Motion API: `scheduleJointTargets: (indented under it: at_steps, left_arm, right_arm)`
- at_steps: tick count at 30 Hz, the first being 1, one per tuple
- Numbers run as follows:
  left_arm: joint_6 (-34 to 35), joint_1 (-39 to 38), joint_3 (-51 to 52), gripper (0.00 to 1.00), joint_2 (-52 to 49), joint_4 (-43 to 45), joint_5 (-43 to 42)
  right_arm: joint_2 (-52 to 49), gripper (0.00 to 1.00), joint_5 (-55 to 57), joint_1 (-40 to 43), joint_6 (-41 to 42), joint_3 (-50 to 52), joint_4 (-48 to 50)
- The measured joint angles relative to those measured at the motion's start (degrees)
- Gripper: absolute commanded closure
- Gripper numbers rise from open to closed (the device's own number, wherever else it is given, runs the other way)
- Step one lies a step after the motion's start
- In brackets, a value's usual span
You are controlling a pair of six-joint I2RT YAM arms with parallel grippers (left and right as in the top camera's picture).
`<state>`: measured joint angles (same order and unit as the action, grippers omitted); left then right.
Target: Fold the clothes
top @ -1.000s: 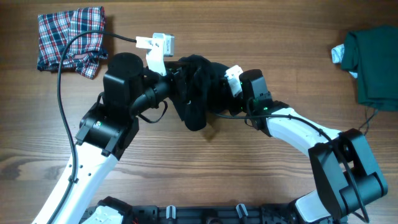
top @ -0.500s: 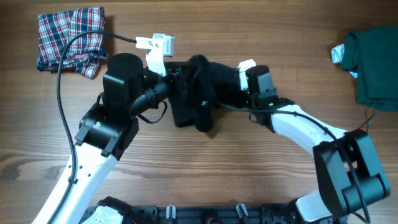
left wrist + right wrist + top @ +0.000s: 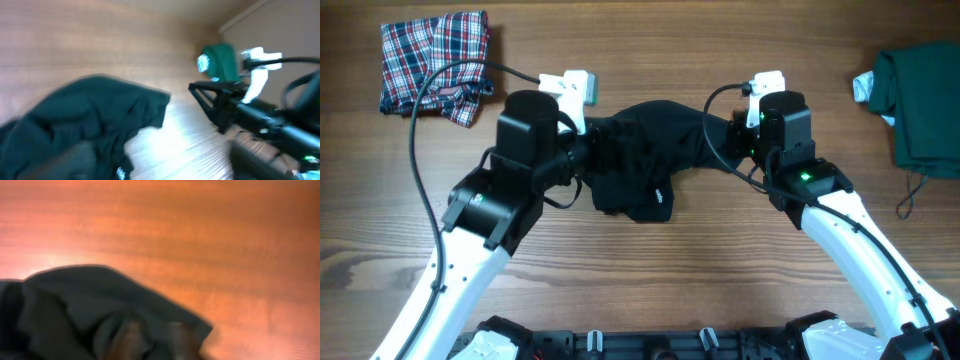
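Note:
The black shirt (image 3: 642, 168) lies bunched on the wooden table between my two arms, a small white logo showing at its near edge. My left gripper (image 3: 588, 150) sits at the shirt's left end. In the left wrist view its blurred fingers (image 3: 65, 161) stand wide apart and open, over the shirt (image 3: 85, 120). My right gripper (image 3: 728, 150) is at the shirt's right end. In the blurred right wrist view its fingers (image 3: 129, 339) stand a little apart over the black cloth (image 3: 75, 300). The plaid garment (image 3: 432, 60) lies at the back left and the dark green one (image 3: 925, 105) at the right edge.
A small pale item (image 3: 864, 87) lies against the green garment's left side. Cables run over the plaid garment and off both wrists. Bare wood (image 3: 650, 270) stretches in front of the shirt, and the black rail of the arm bases (image 3: 650, 345) lines the near edge.
The arms have drawn apart. The right one swung right and back, pulling the shirt out sideways from a hanging bunch. Both sets of fingers have parted, the left widely.

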<state>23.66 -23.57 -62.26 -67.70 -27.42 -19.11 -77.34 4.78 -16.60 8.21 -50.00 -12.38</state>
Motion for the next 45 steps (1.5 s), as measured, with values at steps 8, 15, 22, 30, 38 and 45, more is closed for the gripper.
scheduleJointTargets:
  at_steps: [8,15,22,30,38,45]
  left_arm:
    - [1.6,0.0,-0.2,0.0,-13.3,-6.3,0.8]
    - [2.1,0.0,-0.2,0.0,-17.3,-7.2,0.9]
    - [2.1,0.0,-0.2,0.0,-17.3,-7.1,0.9]
    - [2.1,0.0,-0.2,0.0,-17.3,-6.9,1.1]
    - [2.1,0.0,-0.2,0.0,-17.3,-7.0,1.3]
    - [2.6,-1.6,-0.2,0.0,-17.3,-9.4,-2.3]
  right_arm:
    - [-6.0,0.0,-18.2,0.1,19.5,0.0,-4.7]
    - [-13.2,0.0,-25.0,0.1,33.7,0.0,-0.2]
    - [-15.7,0.0,-25.1,2.9,38.3,0.0,2.2]
    - [-20.1,0.09,-26.2,2.9,39.4,0.0,7.9]
    - [-20.3,0.89,-26.6,2.9,40.7,0.0,13.2]
    - [-20.3,0.96,-26.8,2.9,41.5,0.0,14.0]
